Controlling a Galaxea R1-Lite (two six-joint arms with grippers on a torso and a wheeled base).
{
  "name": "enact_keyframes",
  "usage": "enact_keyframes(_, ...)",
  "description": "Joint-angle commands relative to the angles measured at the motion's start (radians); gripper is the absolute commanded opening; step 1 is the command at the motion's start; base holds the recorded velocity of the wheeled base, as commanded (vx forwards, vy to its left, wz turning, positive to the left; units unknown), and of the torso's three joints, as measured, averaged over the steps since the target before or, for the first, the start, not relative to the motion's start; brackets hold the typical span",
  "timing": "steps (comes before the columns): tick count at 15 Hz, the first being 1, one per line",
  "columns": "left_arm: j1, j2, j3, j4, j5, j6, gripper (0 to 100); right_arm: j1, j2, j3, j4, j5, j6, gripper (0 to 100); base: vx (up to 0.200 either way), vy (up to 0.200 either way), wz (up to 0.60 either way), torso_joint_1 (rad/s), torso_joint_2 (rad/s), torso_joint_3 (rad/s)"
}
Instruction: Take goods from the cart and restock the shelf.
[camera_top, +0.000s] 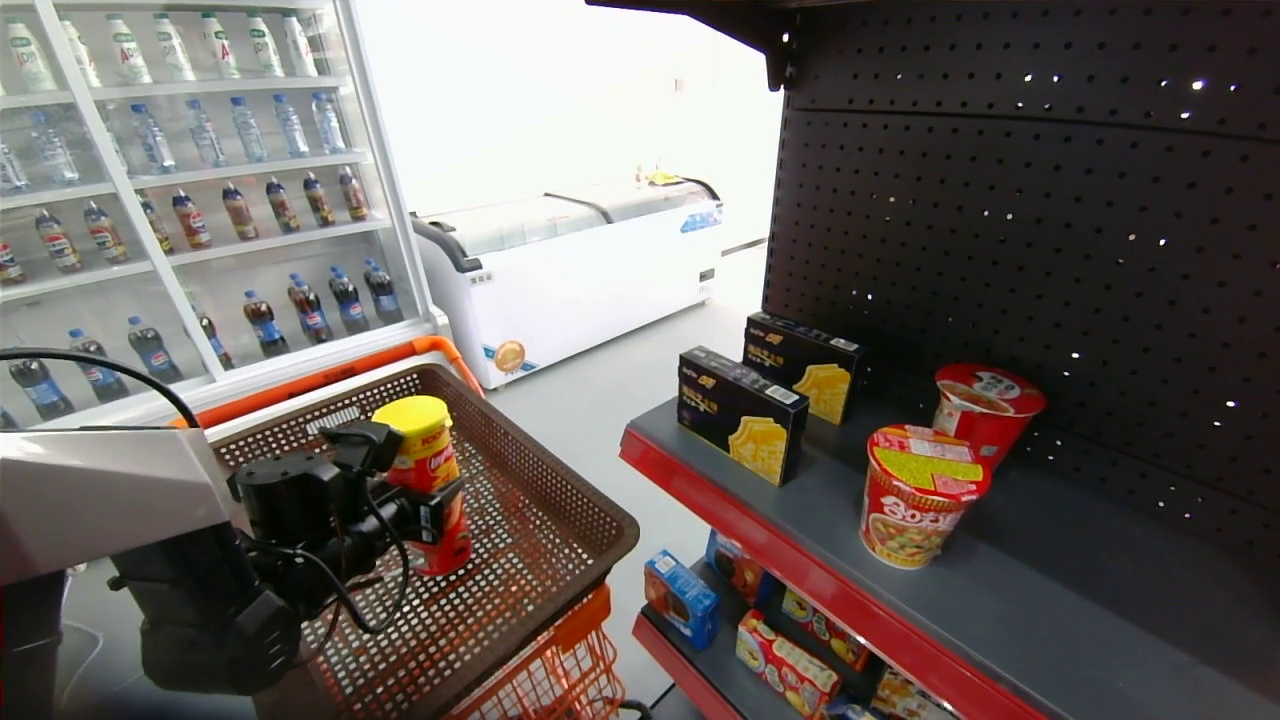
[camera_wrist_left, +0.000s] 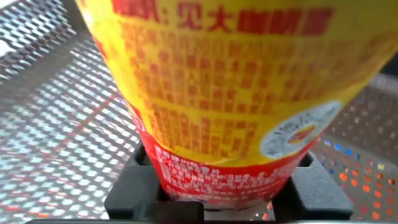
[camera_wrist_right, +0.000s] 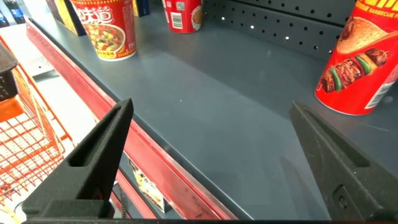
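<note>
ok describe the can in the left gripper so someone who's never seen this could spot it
Find the brown mesh basket on the orange cart, beside the grey shelf. One tall snack canister is upright in it, clamped by the left gripper. Its yellow lid and straight yellow-and-red body set it apart from the shorter, tapered red noodle cups on the shelf.

A shop: drinks cooler (camera_top: 200, 230), chest freezer (camera_top: 590, 290), stocked shelf (camera_top: 1050, 590).
</note>
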Motion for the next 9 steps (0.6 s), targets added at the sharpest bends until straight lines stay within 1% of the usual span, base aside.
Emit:
enact_keyframes(1, 0.003, -0.154, 0.04, 0.048, 0.044, -0.004, 0, 0.0, 0.001, 0.0, 0.001, 0.0, 0.0, 100, 0.0, 0.0, 0.0, 0.0, 0.0, 0.0)
enact_keyframes(2, 0.002, -0.208, 0.06, 0.104, 0.072, 0.0, 0, 0.0, 0.001, 0.0, 0.0, 0.0, 0.0, 100, 0.0, 0.0, 0.0, 0.0, 0.0, 0.0)
enact_keyframes(3, 0.005, -0.353, 0.123, 0.228, 0.104, 0.021, 0, 0.0, 0.001, 0.0, 0.001, 0.0, 0.0, 100, 0.0, 0.0, 0.0, 0.0, 0.0, 0.0)
enact_keyframes(4, 0.006, -0.473, 0.178, 0.298, 0.098, 0.029, 0, 0.0, 0.001, 0.0, 0.0, 0.0, 0.0, 100, 0.0, 0.0, 0.0, 0.0, 0.0, 0.0)
enact_keyframes(6, -0.003, -0.68, 0.291, 0.389, 0.101, 0.03, 0, 0.0, 0.001, 0.0, 0.0, 0.0, 0.0, 100, 0.0, 0.0, 0.0, 0.0, 0.0, 0.0)
enact_keyframes(7, -0.004, -0.769, 0.345, 0.417, 0.107, 0.047, 0, 0.0, 0.001, 0.0, 0.0, 0.0, 0.0, 100, 0.0, 0.0, 0.0, 0.0, 0.0, 0.0)
enact_keyframes(8, -0.004, -0.87, 0.402, 0.452, 0.119, 0.089, 0, 0.0, 0.001, 0.0, 0.0, 0.0, 0.0, 100, 0.0, 0.0, 0.0, 0.0, 0.0, 0.0)
enact_keyframes(9, -0.012, -0.967, 0.452, 0.499, 0.101, 0.099, 0, 0.0, 0.001, 0.0, 0.0, 0.0, 0.0, 100, 0.0, 0.0, 0.0, 0.0, 0.0, 0.0)
